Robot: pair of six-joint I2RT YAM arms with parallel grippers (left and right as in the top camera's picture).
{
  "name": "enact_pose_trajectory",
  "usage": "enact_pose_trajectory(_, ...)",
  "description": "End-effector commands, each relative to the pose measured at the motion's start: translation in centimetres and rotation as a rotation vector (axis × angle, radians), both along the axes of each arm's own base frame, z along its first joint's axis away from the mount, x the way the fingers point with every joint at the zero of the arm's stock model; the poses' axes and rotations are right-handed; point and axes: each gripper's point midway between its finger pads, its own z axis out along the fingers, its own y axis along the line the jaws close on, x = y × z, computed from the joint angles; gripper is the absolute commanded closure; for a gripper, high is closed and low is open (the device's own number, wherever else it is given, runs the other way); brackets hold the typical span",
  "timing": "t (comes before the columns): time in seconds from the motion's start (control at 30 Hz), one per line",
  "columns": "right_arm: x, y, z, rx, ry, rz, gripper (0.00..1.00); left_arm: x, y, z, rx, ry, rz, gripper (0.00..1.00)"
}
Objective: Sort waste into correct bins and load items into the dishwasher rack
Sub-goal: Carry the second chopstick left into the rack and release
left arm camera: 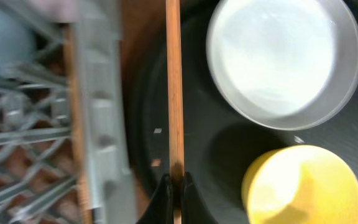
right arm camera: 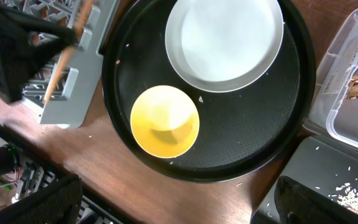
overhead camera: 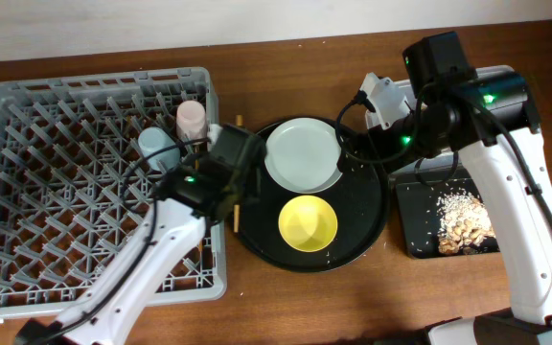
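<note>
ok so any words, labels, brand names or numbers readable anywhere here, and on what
No text can be read in any view.
Clear tub: faint reddish marks on something inside it, too blurred to read.
Dishwasher rack, plate, yellow bowl, pink cup, blue cup and the chopstick in the left tool: no markings visible.

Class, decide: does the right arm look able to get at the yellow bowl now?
Probably yes: the right gripper is open above the round black tray, the yellow bowl sits uncovered on it, and the left gripper holds a chopstick by the rack.
</note>
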Motion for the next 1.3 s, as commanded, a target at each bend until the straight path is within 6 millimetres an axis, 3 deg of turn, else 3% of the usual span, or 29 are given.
enact_pose_trajectory(0.0,0.0,-0.3,-0.1,-0.006,0.001,-0.005,0.01,-0.3,4.1,0.0,0.059,0.049,0.095,0.99)
enact_pose_trajectory(0.17,0.0,-0.3,-0.1,-0.006,0.001,-0.005,0.01,-0.8,6.6,-0.6,0.104,0.101,0.112,1.0)
enact_pose_trajectory(0.6,0.0,-0.3,-0.1,-0.006,0.001,-0.005,0.01,-1.5,6.8,-1.1,0.119,0.128,0.108,0.99)
enact_pose_trajectory(0.9,0.0,-0.3,-0.1,-0.006,0.001,-0.005,0.01,-2.2,7.8,-4.1,0.172,0.157,0.121,0.99)
enact_pose_trajectory(1.07,0.0,-0.3,-0.1,-0.006,0.001,-0.005,0.01,-2.0,7.7,-4.0,0.167,0.147,0.121,0.73)
enact_pose_trajectory(1.27,0.0,-0.3,-0.1,-0.006,0.001,-0.005,0.01,-1.9,7.6,-4.0,0.16,0.145,0.119,0.72)
